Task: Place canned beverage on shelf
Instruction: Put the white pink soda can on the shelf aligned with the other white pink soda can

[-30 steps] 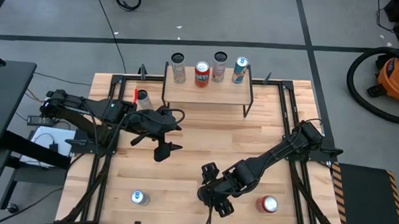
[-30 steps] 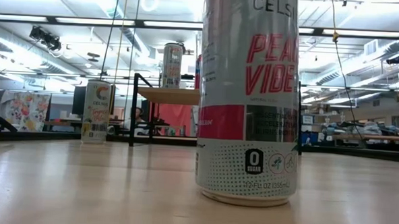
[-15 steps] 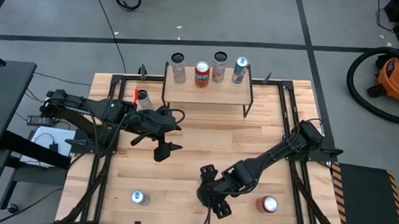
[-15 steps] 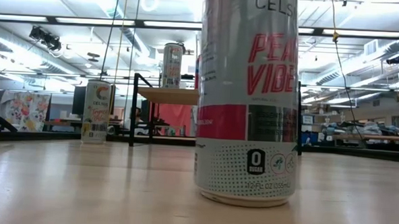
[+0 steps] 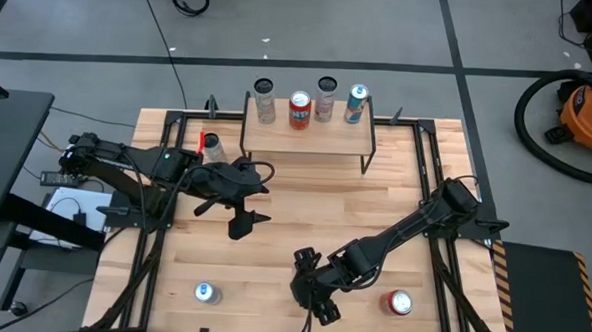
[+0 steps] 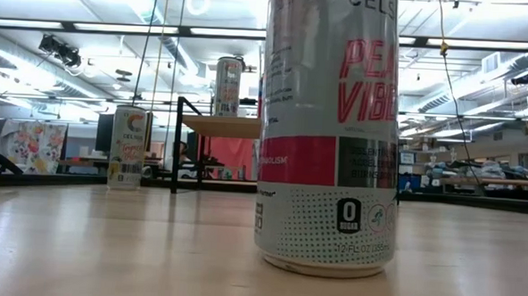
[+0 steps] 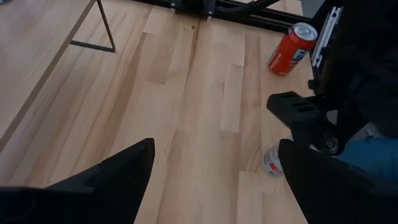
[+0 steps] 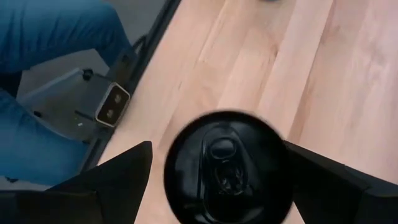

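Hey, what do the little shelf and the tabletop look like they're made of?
The shelf looks like a pale wooden board, matte, on thin black legs that seem to be metal rod. The tabletop looks like butcher-block wood: joined light strips with visible grain and a low sheen.

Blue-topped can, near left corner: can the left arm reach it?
Probably yes: the left gripper hangs open and empty mid-table, bare table between it and the blue-topped can; the right gripper, holding a black-topped can, sits aside.
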Controlling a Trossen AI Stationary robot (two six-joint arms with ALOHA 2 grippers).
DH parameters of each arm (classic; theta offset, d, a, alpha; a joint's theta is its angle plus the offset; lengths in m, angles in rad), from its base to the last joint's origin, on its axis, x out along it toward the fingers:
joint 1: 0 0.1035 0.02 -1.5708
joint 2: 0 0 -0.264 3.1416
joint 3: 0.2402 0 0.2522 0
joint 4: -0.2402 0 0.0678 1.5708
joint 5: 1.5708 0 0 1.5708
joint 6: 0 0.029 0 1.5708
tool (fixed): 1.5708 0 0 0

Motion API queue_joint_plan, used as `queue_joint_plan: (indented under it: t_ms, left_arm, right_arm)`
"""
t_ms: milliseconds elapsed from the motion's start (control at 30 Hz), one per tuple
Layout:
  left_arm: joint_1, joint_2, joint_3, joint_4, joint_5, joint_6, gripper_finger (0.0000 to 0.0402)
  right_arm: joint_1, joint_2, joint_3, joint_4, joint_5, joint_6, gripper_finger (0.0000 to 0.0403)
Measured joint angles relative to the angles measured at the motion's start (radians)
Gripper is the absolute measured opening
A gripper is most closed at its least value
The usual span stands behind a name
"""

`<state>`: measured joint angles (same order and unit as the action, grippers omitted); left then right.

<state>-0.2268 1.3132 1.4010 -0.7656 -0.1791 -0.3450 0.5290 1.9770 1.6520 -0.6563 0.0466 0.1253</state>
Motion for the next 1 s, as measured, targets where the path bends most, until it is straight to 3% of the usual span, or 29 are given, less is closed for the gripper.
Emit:
queue_joint_plan:
  t_ms: [367, 600, 1000]
  left_arm:
    - [0.000, 0.000, 0.000, -0.001, 0.000, 0.000, 0.0353]
    - [0.000, 0.000, 0.000, -0.001, 0.000, 0.000, 0.0353]
    - [0.000, 0.000, 0.000, -0.002, 0.000, 0.000, 0.0353]
  right_arm:
    - [-0.016, 0.001, -0.034, 0.012, -0.026, 0.008, 0.0340]
    - [-0.019, 0.001, -0.034, 0.019, -0.046, 0.013, 0.0264]
    - [-0.044, -0.008, -0.033, 0.003, -0.037, 0.082, 0.0261]
